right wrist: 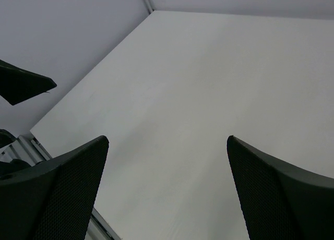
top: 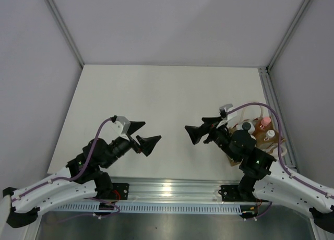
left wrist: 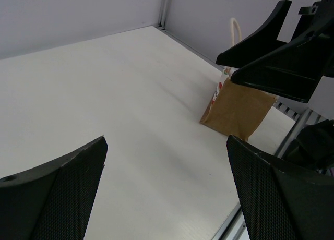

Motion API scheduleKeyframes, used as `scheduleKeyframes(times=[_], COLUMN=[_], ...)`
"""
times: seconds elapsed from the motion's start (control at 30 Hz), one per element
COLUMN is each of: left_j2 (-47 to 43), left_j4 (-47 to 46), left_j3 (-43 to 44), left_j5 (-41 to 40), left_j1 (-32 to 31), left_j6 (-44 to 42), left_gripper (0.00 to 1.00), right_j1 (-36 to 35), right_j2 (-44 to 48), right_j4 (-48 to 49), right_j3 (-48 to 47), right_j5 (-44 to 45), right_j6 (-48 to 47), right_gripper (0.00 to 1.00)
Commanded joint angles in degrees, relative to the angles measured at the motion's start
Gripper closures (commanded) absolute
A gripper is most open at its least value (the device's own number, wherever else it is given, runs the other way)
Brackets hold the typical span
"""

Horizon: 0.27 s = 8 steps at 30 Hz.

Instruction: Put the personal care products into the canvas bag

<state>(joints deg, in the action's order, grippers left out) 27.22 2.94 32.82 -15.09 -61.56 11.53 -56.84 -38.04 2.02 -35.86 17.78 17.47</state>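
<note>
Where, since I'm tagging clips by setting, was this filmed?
Likely a robot lab cell: a white table enclosed by grey panels, with an aluminium mounting rail along its near edge.

Open table point(top: 156, 94) lies beyond the left gripper point(top: 153, 130) and right gripper point(top: 194, 124); a free gap separates their tips. The canvas bag point(left wrist: 237, 112) stands to the right of the right gripper, partly under the right arm point(top: 245, 146).
</note>
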Motion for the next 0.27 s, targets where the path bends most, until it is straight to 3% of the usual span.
scheduleKeyframes(times=[0.0, 0.23], left_j2=[-0.50, -0.94], left_j4=[-2.59, -2.59], left_j3=[-0.04, -0.39], left_j5=[-1.78, -2.40], left_j1=[-0.40, -0.40], left_j6=[-1.60, -1.60], left_gripper=[0.01, 0.01], right_j1=[-0.20, -0.20], right_j2=[-0.98, -2.65], right_j4=[2.55, 2.02], right_j3=[-1.32, -2.03], right_j5=[1.64, 1.91], right_j6=[-0.78, -0.25], right_gripper=[0.01, 0.00])
